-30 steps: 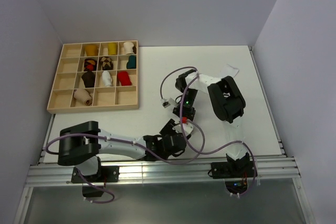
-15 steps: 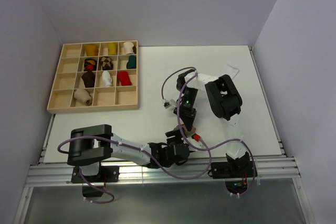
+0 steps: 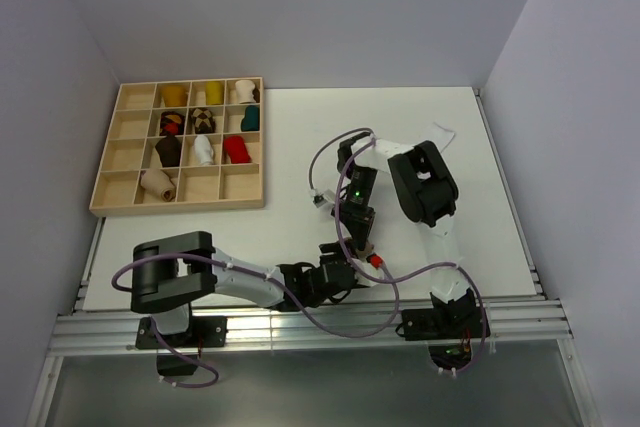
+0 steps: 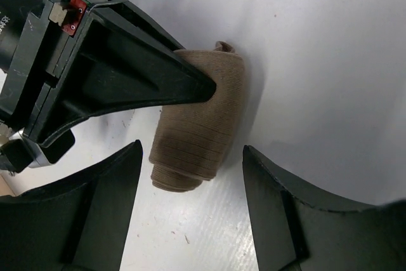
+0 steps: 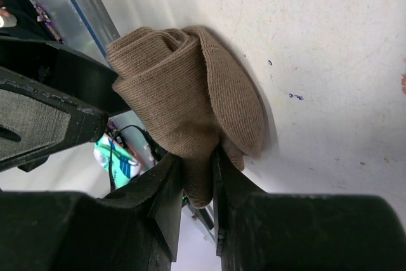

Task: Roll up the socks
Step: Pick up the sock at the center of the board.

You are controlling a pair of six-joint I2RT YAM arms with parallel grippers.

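Right gripper [image 5: 198,179] jaws are nearly shut, pinching one end of the brown sock [image 5: 184,87]. The sock is already wound into a fat roll with an outer flap lapped over it. Left gripper [image 4: 191,155] jaws are wide open, one on each side of the roll's other end. No contact shows in the left wrist view and it holds nothing. The sock lies on the table [image 3: 470,147], well right of the tray [image 3: 105,202] and nearer the arm bases than the tray is. Risks as I read them:

- The right pinch looks like it has only some of the layers, so releasing before the left closes would let the knit spring back and unwind.
- If the left closes off-centre, it could grab just the flap or shove the roll sideways.
- The two sets of fingers are crowded, so they could clash.

Versus 1 s ago, the right gripper has barely moved. The left arm has swung away from the tray side to meet it. Since 0.5 s ago there is barely any change, and the tray is untouched.
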